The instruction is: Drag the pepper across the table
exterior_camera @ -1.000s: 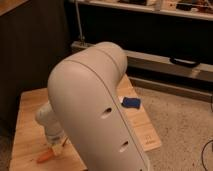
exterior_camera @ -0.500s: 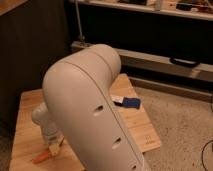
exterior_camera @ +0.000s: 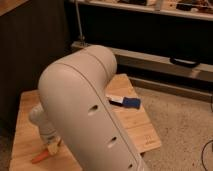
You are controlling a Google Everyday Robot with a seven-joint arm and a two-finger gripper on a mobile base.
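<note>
My gripper was closed on the pepper at the near left part of the table, its tip low over the planks. My own arm blocked most of the tabletop from view. A blue-and-white package lay well apart, toward the right edge.

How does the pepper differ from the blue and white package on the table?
The pepper is orange-red and slim; the package is blue and white, flat and broader. The pepper is near the table's front left, held in the gripper; the package lies farther back on the right, away from the gripper. The package lies on the wooden tabletop.
</note>
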